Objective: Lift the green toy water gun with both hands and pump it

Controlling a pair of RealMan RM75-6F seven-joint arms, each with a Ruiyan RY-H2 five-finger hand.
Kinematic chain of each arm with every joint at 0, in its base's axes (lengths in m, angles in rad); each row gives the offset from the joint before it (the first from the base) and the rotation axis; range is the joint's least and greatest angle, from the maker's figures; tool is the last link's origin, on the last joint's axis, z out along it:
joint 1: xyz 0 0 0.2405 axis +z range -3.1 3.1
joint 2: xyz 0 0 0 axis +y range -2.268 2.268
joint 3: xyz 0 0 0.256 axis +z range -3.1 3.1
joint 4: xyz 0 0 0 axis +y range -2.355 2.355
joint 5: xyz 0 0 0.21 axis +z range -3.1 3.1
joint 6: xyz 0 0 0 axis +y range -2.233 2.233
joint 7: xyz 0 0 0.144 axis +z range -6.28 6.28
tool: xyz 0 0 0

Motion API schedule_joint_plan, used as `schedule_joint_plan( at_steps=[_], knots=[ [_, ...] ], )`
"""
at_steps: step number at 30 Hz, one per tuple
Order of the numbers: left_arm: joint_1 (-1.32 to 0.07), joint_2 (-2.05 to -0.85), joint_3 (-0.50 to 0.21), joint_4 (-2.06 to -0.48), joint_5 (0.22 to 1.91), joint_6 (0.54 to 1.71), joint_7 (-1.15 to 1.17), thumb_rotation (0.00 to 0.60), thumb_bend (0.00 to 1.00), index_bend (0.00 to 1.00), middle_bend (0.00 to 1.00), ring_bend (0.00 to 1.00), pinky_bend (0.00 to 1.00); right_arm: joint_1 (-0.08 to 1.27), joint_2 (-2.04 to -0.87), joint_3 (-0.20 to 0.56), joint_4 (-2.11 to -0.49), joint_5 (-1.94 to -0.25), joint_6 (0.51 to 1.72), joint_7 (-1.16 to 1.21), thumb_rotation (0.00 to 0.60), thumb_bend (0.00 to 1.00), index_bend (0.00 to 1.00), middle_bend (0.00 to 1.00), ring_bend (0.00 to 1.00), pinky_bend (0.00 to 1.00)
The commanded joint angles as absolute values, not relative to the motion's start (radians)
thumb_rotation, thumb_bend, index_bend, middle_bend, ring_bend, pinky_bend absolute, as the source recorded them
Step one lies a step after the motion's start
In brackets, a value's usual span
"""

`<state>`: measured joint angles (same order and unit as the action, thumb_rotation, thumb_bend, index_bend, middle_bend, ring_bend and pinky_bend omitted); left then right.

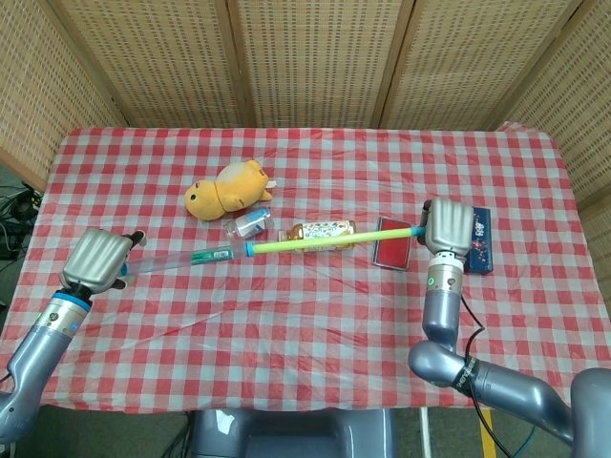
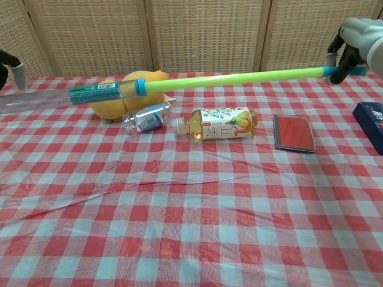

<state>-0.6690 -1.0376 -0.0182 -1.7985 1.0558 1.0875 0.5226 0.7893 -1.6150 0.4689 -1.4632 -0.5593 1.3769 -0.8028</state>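
Green plastic toy water gun hangs above the tabletop, left hand fingers gripping its blue nozzle tip, right hand fingers gripping its pump end.

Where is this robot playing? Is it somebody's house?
Probably a robot test room, not a house: a table with a red checked tablecloth, woven screens walling it in, and cables on the floor.
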Motion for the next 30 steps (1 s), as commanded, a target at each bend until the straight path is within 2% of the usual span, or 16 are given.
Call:
schedule_joint_plan(
  at_steps=[1,5,7,10,12,13,15,19,21,24,28,30],
  knots=[
    [-0.666,-1.042,-0.023,-1.790,1.067,1.082,0.511,0.600,0.31,0.34,0.79,0.66,0.56,0.787,-1.609,0.468,-1.468,-0.559,1.380,-0.804,0.600,0.49,0.85,1.00,1.00,0.84],
    [-0.665,-1.054,-0.030,-1.785,1.079,1.080,0.516,0.600,0.31,0.32,0.74,0.62,0.53,0.782,-1.604,0.463,-1.472,-0.554,1.384,-0.807,0.600,0.48,0.85,1.00,1.00,0.84],
    [-0.665,-1.059,-0.033,-1.784,1.081,1.082,0.525,0.600,0.31,0.30,0.68,0.58,0.50,0.778,-1.602,0.460,-1.471,-0.551,1.385,-0.807,0.600,0.47,0.85,1.00,1.00,0.84],
    [-0.663,-1.064,-0.037,-1.788,1.079,1.087,0.539,0.600,0.26,0.23,0.52,0.47,0.39,0.772,-1.593,0.451,-1.473,-0.555,1.383,-0.809,0.600,0.42,0.81,1.00,1.00,0.81],
    [-0.663,-1.063,-0.039,-1.792,1.078,1.085,0.544,0.600,0.22,0.17,0.36,0.33,0.29,0.769,-1.586,0.441,-1.474,-0.560,1.384,-0.816,0.600,0.37,0.71,0.97,0.94,0.73],
    [-0.662,-1.062,-0.040,-1.796,1.078,1.086,0.547,0.600,0.22,0.15,0.31,0.28,0.26,0.766,-1.582,0.437,-1.476,-0.560,1.384,-0.818,0.600,0.35,0.68,0.94,0.91,0.69],
    [-0.660,-1.062,-0.042,-1.800,1.080,1.088,0.548,0.600,0.22,0.10,0.21,0.17,0.16,0.763,-1.577,0.434,-1.481,-0.556,1.383,-0.824,0.600,0.32,0.58,0.80,0.79,0.59],
    [-0.654,-1.062,-0.045,-1.808,1.086,1.091,0.543,0.600,0.21,0.05,0.10,0.07,0.06,0.758,-1.567,0.430,-1.490,-0.542,1.382,-0.837,0.600,0.29,0.41,0.56,0.59,0.43],
    [-0.649,-1.063,-0.045,-1.811,1.090,1.097,0.542,0.600,0.21,0.04,0.03,0.01,0.01,0.754,-1.562,0.426,-1.496,-0.536,1.381,-0.842,0.600,0.28,0.33,0.43,0.45,0.37],
    [-0.631,-1.066,-0.046,-1.823,1.100,1.117,0.523,0.600,0.21,0.03,0.00,0.00,0.00,0.744,-1.555,0.418,-1.508,-0.542,1.387,-0.832,0.600,0.28,0.26,0.32,0.32,0.33],
    [-0.596,-1.078,-0.047,-1.831,1.141,1.165,0.479,0.600,0.21,0.03,0.00,0.00,0.00,0.726,-1.544,0.399,-1.536,-0.572,1.397,-0.811,0.600,0.27,0.23,0.23,0.22,0.28],
    [-0.568,-1.090,-0.043,-1.829,1.181,1.207,0.447,0.600,0.21,0.03,0.00,0.00,0.00,0.711,-1.536,0.385,-1.552,-0.601,1.410,-0.792,0.600,0.27,0.19,0.16,0.14,0.23]
  ],
)
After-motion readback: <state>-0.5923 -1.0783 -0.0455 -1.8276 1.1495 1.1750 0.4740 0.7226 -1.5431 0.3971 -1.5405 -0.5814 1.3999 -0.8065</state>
